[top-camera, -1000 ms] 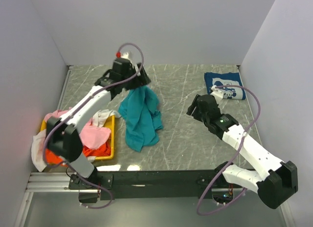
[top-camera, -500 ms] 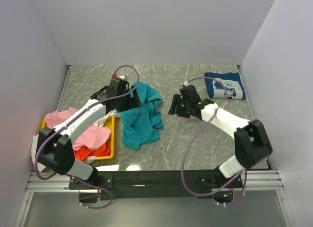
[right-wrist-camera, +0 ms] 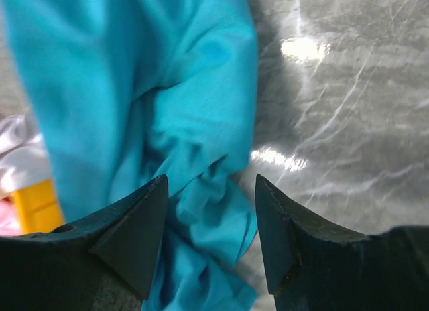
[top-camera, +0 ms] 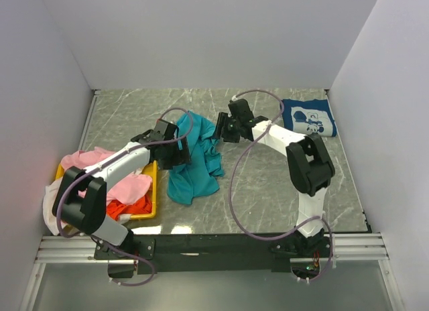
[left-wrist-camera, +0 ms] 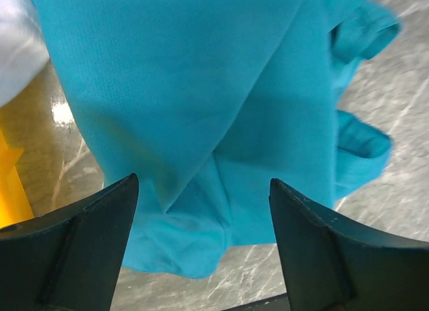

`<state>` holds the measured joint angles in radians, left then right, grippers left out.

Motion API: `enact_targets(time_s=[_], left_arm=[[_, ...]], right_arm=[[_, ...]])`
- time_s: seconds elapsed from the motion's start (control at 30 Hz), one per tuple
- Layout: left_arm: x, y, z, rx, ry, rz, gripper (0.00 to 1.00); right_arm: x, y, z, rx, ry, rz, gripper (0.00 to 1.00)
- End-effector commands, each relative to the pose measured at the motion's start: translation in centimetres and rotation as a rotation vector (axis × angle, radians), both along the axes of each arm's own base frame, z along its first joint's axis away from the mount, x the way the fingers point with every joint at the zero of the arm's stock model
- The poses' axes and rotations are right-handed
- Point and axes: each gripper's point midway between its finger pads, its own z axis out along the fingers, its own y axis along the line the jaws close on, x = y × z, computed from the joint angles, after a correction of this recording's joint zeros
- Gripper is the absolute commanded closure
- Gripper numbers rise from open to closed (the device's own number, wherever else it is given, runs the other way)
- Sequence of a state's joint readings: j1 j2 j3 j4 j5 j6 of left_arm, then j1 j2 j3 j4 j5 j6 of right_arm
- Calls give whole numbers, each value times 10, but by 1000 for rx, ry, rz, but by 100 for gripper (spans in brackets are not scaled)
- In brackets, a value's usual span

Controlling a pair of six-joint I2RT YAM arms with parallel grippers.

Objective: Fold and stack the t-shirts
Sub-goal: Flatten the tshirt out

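Observation:
The teal t-shirt lies crumpled on the marble table, left of centre. It fills much of the left wrist view and the left half or so of the right wrist view. My left gripper is open at the shirt's left edge, with the cloth below its spread jaws. My right gripper is open at the shirt's upper right edge, holding nothing. A folded navy t-shirt with white print lies at the back right. Pink, orange and white shirts are heaped in the tray.
A yellow plastic tray sits at the left, with clothes spilling over its rim. White walls close off the left, back and right of the table. The black rail of the arm bases runs along the near edge.
My left gripper lowered the teal shirt from the back of the table, let it go and now sits open at its left edge. My right gripper swung left from the navy shirt to the teal one.

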<state>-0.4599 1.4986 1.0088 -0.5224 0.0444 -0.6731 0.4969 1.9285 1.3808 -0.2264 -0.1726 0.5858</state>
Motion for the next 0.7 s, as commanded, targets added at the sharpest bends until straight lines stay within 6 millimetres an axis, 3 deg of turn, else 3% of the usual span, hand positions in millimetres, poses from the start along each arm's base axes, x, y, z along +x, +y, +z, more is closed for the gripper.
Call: enact_targets(time_s=[0.0, 0.17, 0.23, 0.27, 0.33, 0.37, 0.43, 0.47, 0.5, 0.57, 0.6, 0.67], left_arm=[[1, -7, -6, -19, -6, -25, 16], [5, -10, -18, -14, 8, -34, 20], [7, -11, -22, -15, 11, -39, 23], [8, -12, -23, -12, 12, -40, 26], [11, -11, -26, 1, 12, -38, 32], [11, -10, -29, 10, 16, -38, 47], [13, -7, -34, 27, 23, -34, 67], [15, -5, -36, 46, 24, -28, 86], [22, -6, -30, 50, 5, -27, 96], [28, -4, -23, 65, -9, -23, 100], [41, -8, -6, 54, -51, -30, 100], [49, -8, 12, 53, -72, -35, 100]], right_arm=[[18, 3, -3, -29, -24, 5, 39], [38, 9, -4, -43, -50, 2, 39], [44, 12, -12, -51, -39, 1, 39], [50, 13, -6, -46, -50, -1, 39], [54, 15, -12, -53, -44, 2, 49], [58, 15, -10, -48, -54, 1, 55], [60, 13, -9, -46, -50, -8, 76], [60, 9, -7, -48, -46, -17, 86], [63, 0, 2, -44, -54, -39, 99], [62, -15, 10, -38, -60, -69, 100], [66, -30, 34, -16, -97, -97, 100], [63, -52, 49, -8, -112, -129, 100]])
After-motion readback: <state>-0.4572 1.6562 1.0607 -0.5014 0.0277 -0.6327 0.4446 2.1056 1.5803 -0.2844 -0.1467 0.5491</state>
